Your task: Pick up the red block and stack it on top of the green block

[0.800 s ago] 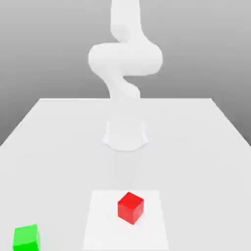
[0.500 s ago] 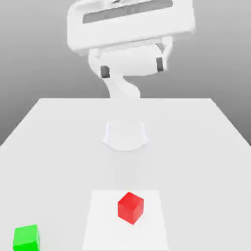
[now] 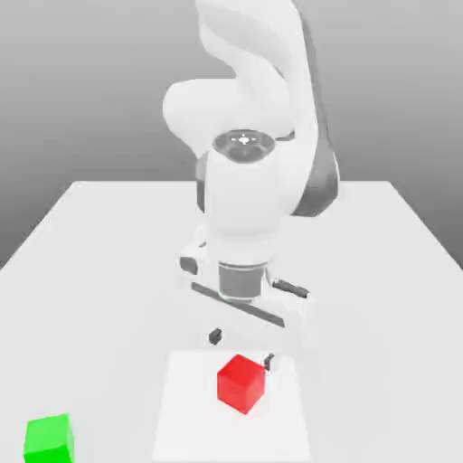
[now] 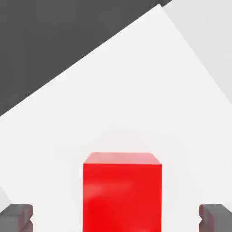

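Exterior view: your arm has come down since half a second ago; then the hand was high above the table, now the gripper (image 3: 241,349) hangs just behind the red block (image 3: 241,382). Jaws spread, released, holding nothing. Blocks unmoved. Count: one red block, on the paler square patch (image 3: 185,411); one green block (image 3: 49,439), well apart at the near corner on the exterior view's left; one white table (image 3: 108,262). Hand view gives you the red block (image 4: 122,192) between the two fingertips (image 4: 16,216), clear of both.
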